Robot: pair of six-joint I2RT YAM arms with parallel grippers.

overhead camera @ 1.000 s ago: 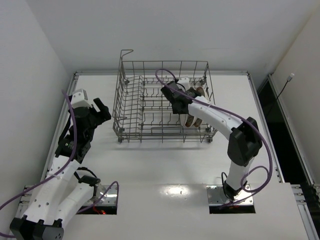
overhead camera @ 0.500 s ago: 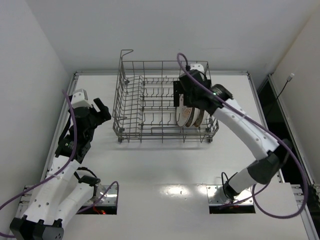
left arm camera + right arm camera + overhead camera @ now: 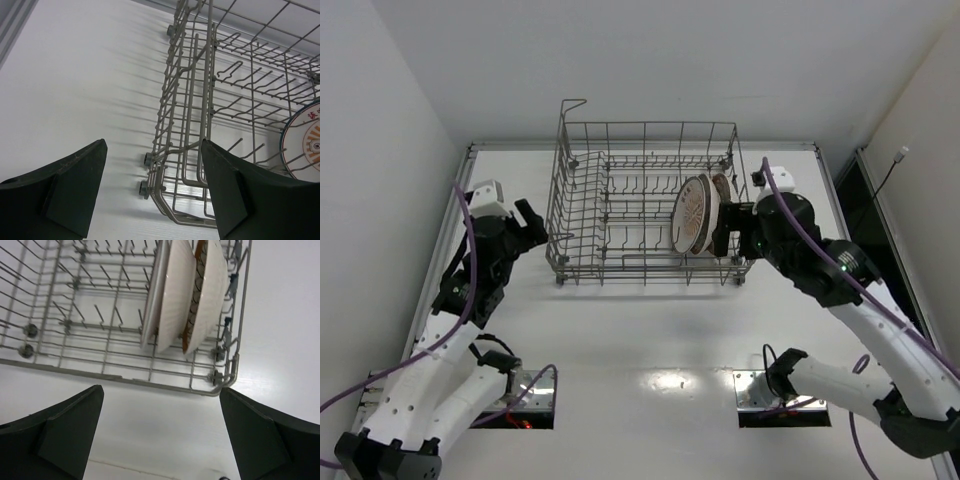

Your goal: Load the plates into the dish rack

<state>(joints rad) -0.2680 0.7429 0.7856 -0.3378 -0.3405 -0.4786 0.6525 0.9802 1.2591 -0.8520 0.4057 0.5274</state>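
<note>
The dish rack (image 3: 620, 272) is a grey wire basket at the back middle of the white table. Three plates stand upright on edge between the tines at its right end: the front plate (image 3: 690, 215) faces left, and another plate (image 3: 722, 188) shows behind it. From the right wrist they are a thin-edged plate (image 3: 151, 295), a ribbed white back (image 3: 175, 290) and a brown-lattice plate (image 3: 210, 285). My right gripper (image 3: 727, 230) hangs open by the rack's near right corner (image 3: 220, 382), holding nothing (image 3: 161, 388). My left gripper (image 3: 525, 225) is open left of the rack (image 3: 190, 100), empty (image 3: 154, 142). An orange-centred plate (image 3: 305, 145) shows at far right.
A raised corner handle (image 3: 572, 105) sticks up at the rack's back left. Walls close in at the left and back. Two arm base plates (image 3: 525, 398) (image 3: 782, 392) sit at the near edge. Purple cables (image 3: 470, 250) loop along both arms.
My right gripper let go of a plate inside the rack, opened wide, and drew back over the rack to its right near corner. All three plates stay standing. The left arm barely moved.
</note>
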